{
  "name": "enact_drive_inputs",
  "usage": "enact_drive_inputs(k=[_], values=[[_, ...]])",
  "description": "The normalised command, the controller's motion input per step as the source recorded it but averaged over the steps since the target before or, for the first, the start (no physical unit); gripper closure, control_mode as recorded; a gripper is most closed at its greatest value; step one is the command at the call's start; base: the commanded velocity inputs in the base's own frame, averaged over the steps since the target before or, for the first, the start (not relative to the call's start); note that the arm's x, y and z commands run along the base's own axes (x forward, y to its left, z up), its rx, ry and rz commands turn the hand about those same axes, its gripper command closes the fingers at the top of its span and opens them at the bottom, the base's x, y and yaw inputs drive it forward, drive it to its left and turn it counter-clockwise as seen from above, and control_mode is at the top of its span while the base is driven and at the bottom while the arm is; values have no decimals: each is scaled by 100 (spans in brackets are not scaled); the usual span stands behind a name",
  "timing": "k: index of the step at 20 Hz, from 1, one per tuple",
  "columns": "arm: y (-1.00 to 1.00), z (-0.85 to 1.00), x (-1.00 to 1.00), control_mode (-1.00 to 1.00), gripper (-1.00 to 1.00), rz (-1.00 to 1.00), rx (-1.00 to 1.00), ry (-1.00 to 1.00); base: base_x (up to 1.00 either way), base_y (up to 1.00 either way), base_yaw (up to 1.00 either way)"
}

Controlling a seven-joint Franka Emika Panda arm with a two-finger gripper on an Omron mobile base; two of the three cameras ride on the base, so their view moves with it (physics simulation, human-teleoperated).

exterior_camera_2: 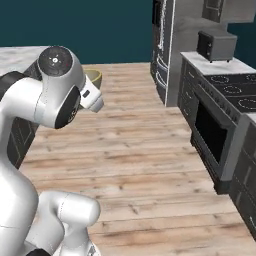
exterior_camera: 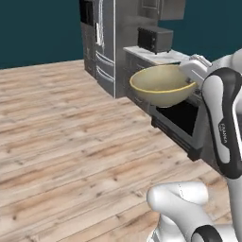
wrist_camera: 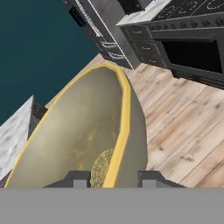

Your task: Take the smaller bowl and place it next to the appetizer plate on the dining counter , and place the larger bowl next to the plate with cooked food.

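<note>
- Currently, at lower left of the hand view, I see a marble counter corner.
- At centre, the gripper is clamped on the larger bowl, its yellowish rim between the fingertips.
- At upper right of the left base view, the bowl hangs in the air before the oven.

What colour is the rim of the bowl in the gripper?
Yellow, brighter than the tan-beige inside of the larger bowl. The hand view shows it best, with the gripper clamped on the rim.
</note>
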Motion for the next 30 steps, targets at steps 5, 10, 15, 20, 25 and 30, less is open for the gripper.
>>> enact_drive_inputs(k=[5, 10, 15, 20, 25, 30], values=[[0, 0, 0, 100, 100, 0, 0, 0, -19, 82, 40], [0, 0, 0, 100, 100, 0, 0, 0, -77, 65, 21], [0, 0, 0, 100, 100, 0, 0, 0, -100, 38, 11], [0, 0, 0, 100, 100, 0, 0, 0, -100, 7, 4], [0, 0, 0, 100, 100, 0, 0, 0, 18, -46, 4], [0, 0, 0, 100, 100, 0, 0, 0, 100, -69, 9]])
